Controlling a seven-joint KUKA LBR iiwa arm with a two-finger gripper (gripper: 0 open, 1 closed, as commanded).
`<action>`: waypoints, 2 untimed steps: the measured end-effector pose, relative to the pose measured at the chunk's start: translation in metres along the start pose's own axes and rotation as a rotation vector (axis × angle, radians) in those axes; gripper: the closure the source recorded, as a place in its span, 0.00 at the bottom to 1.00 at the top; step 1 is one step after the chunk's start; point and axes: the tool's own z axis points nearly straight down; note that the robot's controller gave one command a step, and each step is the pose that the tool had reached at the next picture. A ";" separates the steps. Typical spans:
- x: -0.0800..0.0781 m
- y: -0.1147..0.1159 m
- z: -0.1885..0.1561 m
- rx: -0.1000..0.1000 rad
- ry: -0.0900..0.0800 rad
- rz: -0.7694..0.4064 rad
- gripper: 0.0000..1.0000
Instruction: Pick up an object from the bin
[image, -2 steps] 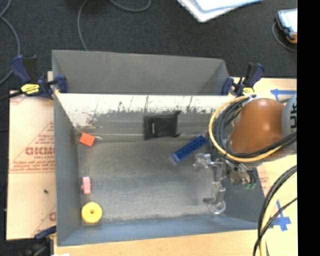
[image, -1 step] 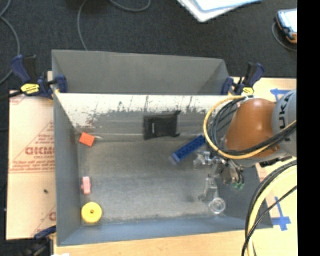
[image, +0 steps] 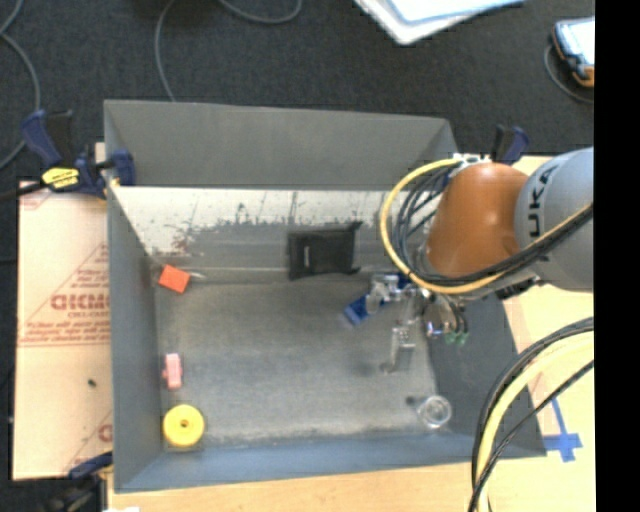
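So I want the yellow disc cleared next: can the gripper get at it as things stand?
Probably yes. The yellow disc lies alone in a left corner of the bin, apart from the pink piece. The way across from the gripper looks free, though the close walls may crowd it.

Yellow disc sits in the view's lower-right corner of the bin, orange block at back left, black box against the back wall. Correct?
One thing is off. The camera view shows the yellow disc in the bin's lower-left corner, not the lower-right. The orange block is at back left and the black box against the back wall, as stated.
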 end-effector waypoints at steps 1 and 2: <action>-0.011 -0.015 0.002 0.000 -0.006 -0.210 0.00; -0.044 -0.019 0.034 -0.001 -0.008 0.240 0.00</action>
